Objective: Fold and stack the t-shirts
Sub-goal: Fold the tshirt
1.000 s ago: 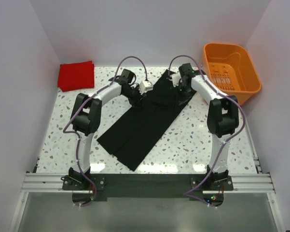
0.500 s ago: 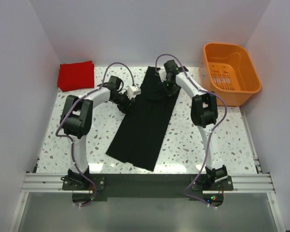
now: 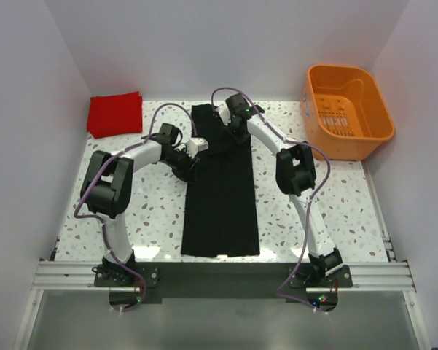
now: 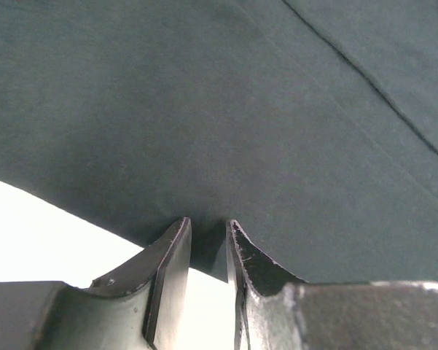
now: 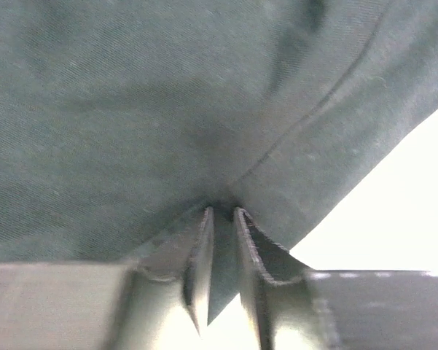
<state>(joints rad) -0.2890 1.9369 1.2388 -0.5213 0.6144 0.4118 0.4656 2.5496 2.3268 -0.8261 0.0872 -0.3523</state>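
The black t-shirt (image 3: 220, 204) lies as a long narrow folded strip down the middle of the table, from the back to the front edge. My left gripper (image 3: 196, 149) is at the strip's left edge about halfway along. In the left wrist view it (image 4: 209, 232) is partly open at the black cloth (image 4: 240, 109), whose edge sits between the jaws. My right gripper (image 3: 237, 128) is on the far right part; in the right wrist view it (image 5: 222, 216) is slightly open at a fold of the cloth (image 5: 131, 109). The red t-shirt (image 3: 115, 113) rests folded at the back left.
An orange plastic basket (image 3: 347, 109) stands at the back right against the wall. White walls close the table on the left, back and right. The speckled tabletop (image 3: 313, 211) shows on both sides of the strip.
Both grippers have moved left with the far end of the black t-shirt. The strip has swung from a diagonal to lie straight from back to front.
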